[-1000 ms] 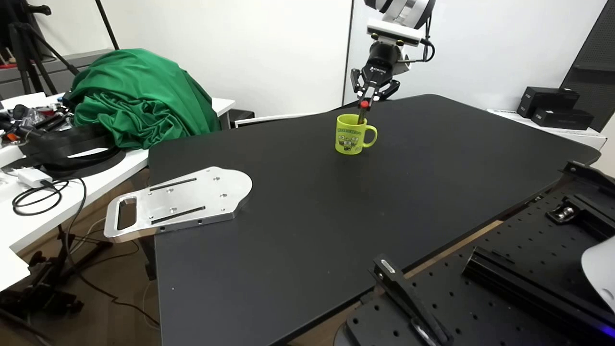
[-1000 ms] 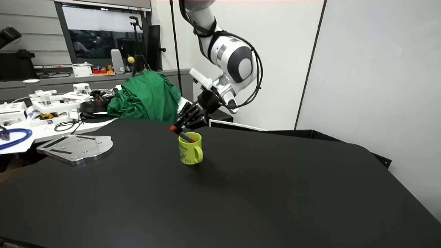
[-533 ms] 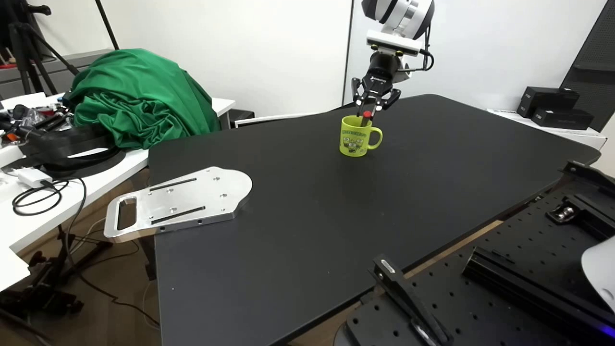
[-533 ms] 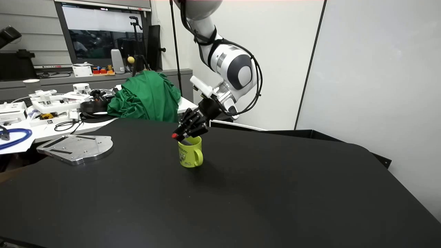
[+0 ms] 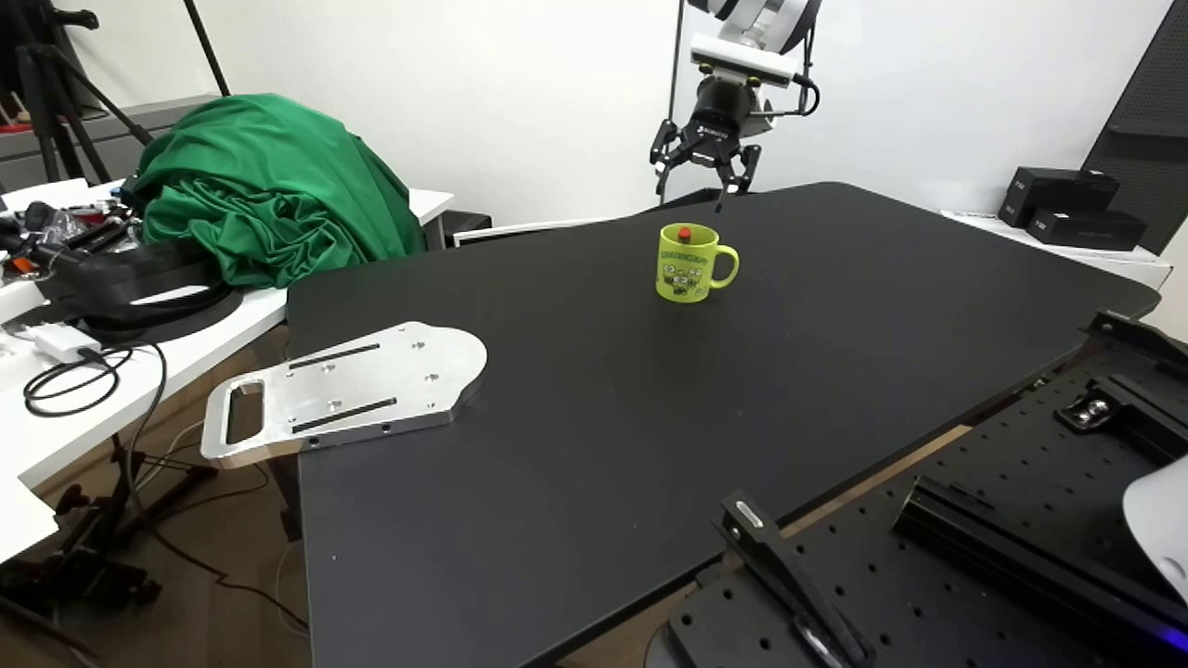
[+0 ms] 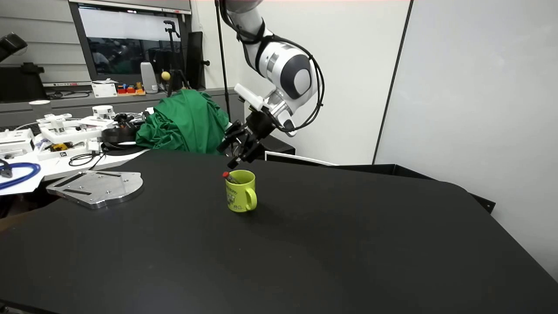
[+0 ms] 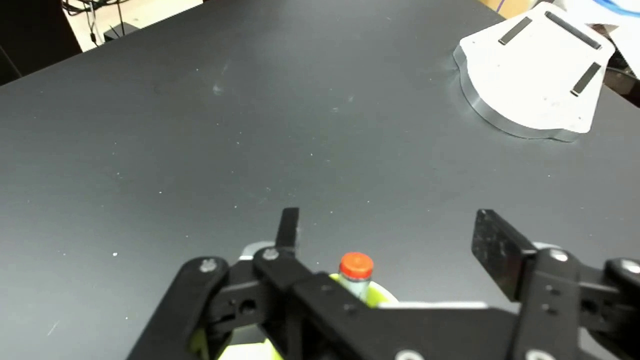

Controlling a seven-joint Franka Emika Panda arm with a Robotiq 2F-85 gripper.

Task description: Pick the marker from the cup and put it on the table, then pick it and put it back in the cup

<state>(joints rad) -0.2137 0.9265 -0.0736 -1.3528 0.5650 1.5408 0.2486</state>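
A: See the marker point(image 6: 231, 177)?

B: Yes. Leans inside the yellow-green cup point(image 5: 682, 276), with its red end point(image 5: 684, 233) up at the rim. In an exterior view, tips away from the handle point(image 6: 251, 198), with the lower part hidden by the cup wall.

A: And the cup?

B: Sits upright on the black desk point(image 5: 557, 445), with a dark print point(image 5: 682, 279) on its side.

A: Check the jaws. Holding anything?

B: Spread wide, gripping only air. Hang near the cup, higher than its rim in both exterior views, clear of the marker. In the wrist view, reach in from the bottom edge and frame the red end between, while hiding much of the cup.

A: Above those?

B: Find the robot arm point(image 6: 281, 61), slanting down from the top of both exterior views.

A: Farther along the desk?

B: Spot a slotted silver plate point(image 5: 371, 380), well apart from the cup. In an exterior view, pokes past the desk edge with its cut-out end. In the wrist view, lies toward the upper right corner.

A: Beyond the desk?

B: Note a green cloth point(image 5: 269, 186), heaped on a white worktop point(image 5: 137, 385) beside jumbled gear point(image 5: 107, 276). On the opposite side, two black boxes point(image 5: 1058, 197) on a white ledge point(image 5: 1151, 269). Behind, a pale wall point(image 5: 510, 121).
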